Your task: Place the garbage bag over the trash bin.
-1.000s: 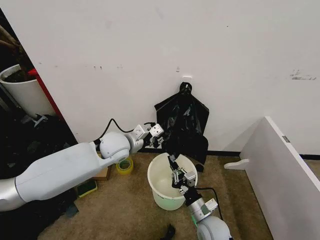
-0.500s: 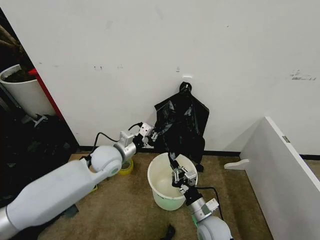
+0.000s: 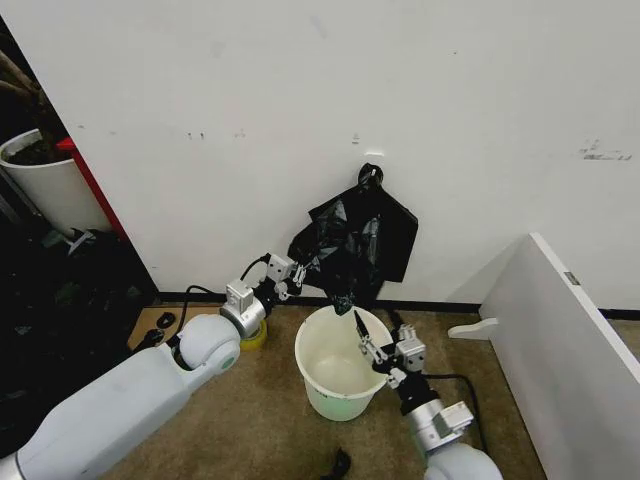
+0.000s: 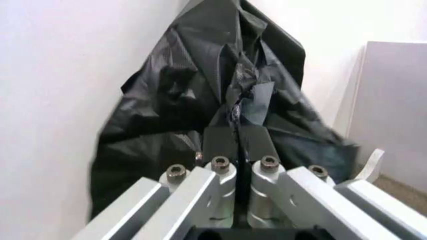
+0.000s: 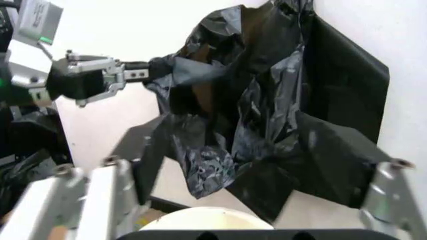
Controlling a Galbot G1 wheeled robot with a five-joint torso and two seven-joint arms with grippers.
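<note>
The garbage bag (image 3: 356,240) hangs on the white wall (image 3: 300,100) from a small hook (image 3: 372,160), above and just behind the trash bin (image 3: 335,375). The trash bin stands upright on the brown floor (image 3: 250,420), near the base of the wall, and its mouth is not covered.

The left claw (image 3: 296,274) reaches to the left edge of the bag. In the left wrist view its two dark fingers (image 4: 220,142) are pressed together with a fold of the black plastic (image 4: 240,95) pinched between them, so it grips the garbage bag.

The right claw (image 3: 372,348) is over the right side of the bin rim, below the lowest corner of the bag. In the right wrist view its fingers (image 5: 100,195) stand wide apart and hold nothing; the bag hangs beyond them.

A roll of yellow tape (image 3: 252,338) lies on the floor under the left arm, and a white plant pot (image 3: 45,185) stands far at the left
</note>
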